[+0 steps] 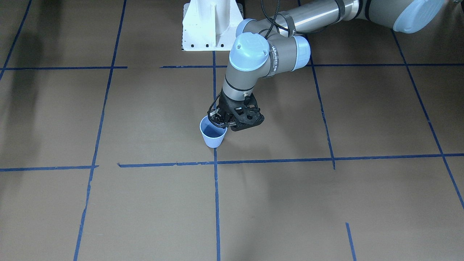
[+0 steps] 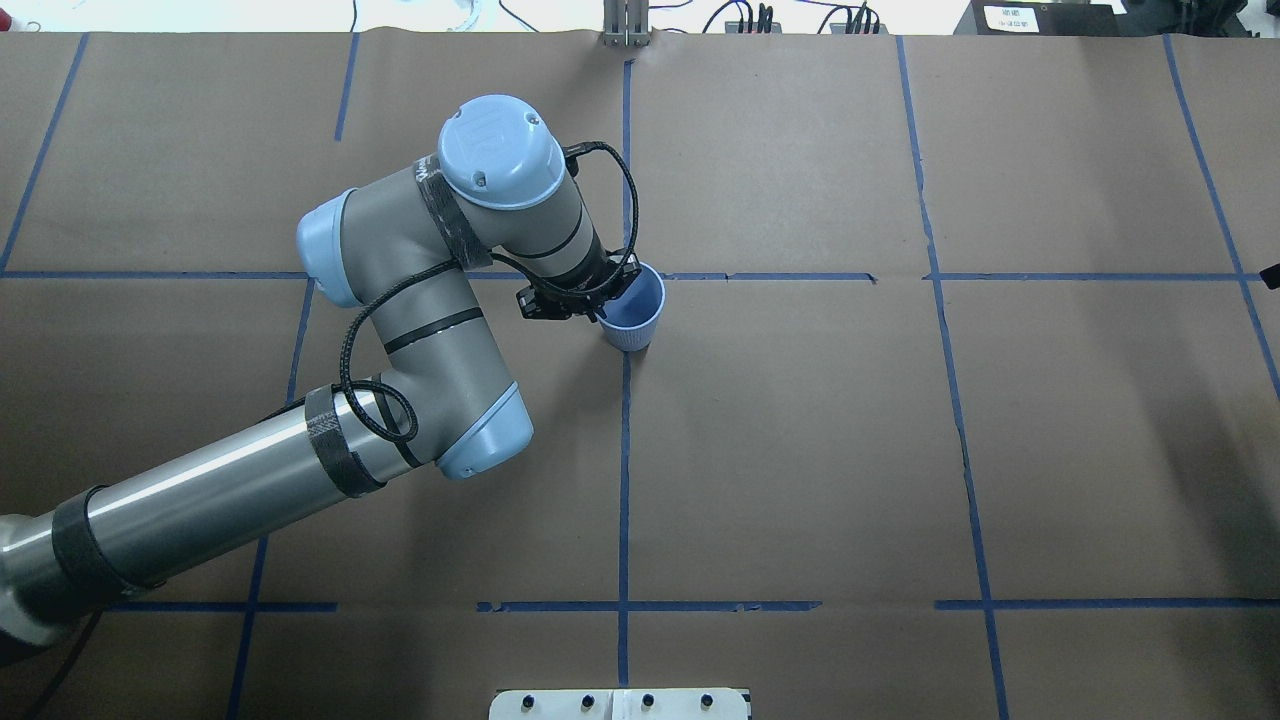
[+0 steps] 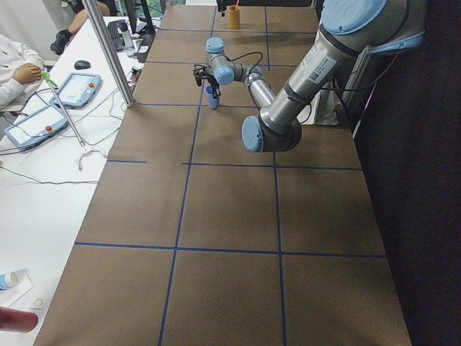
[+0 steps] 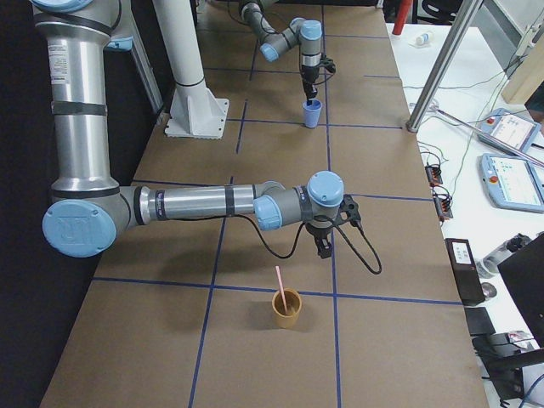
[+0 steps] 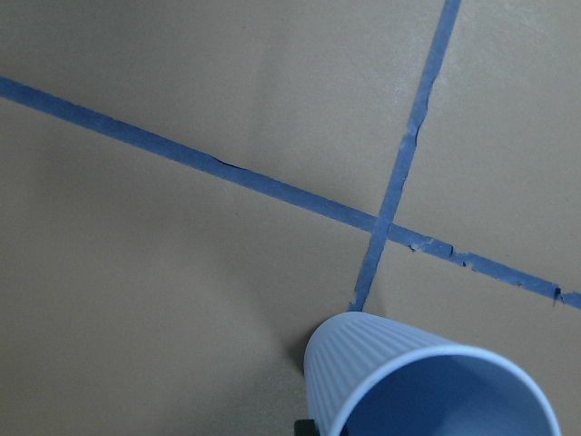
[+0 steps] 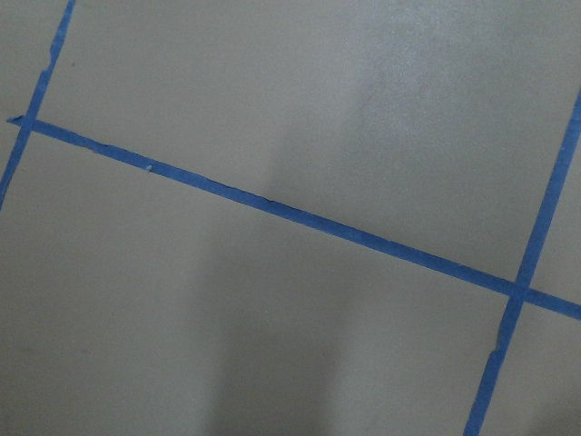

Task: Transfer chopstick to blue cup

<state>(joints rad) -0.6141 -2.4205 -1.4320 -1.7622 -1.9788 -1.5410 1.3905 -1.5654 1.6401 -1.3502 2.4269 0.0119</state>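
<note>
Left fingers are at the blue cup's rim, nearly closed.

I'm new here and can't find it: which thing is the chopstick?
Go to the end of the brown table on the robot's right. An orange cup stands there, and the chopstick leans in it. It is the only thin pale pink stick; the tape lines are dark blue.

blue cup: light blue, faintly ribbed sides | chopstick: pale pink | right-end cup: orange-tan | table: brown — gridded with dark blue tape lines | left arm: grey, light blue caps, silver tube | left gripper: black | pedestal: white
</note>
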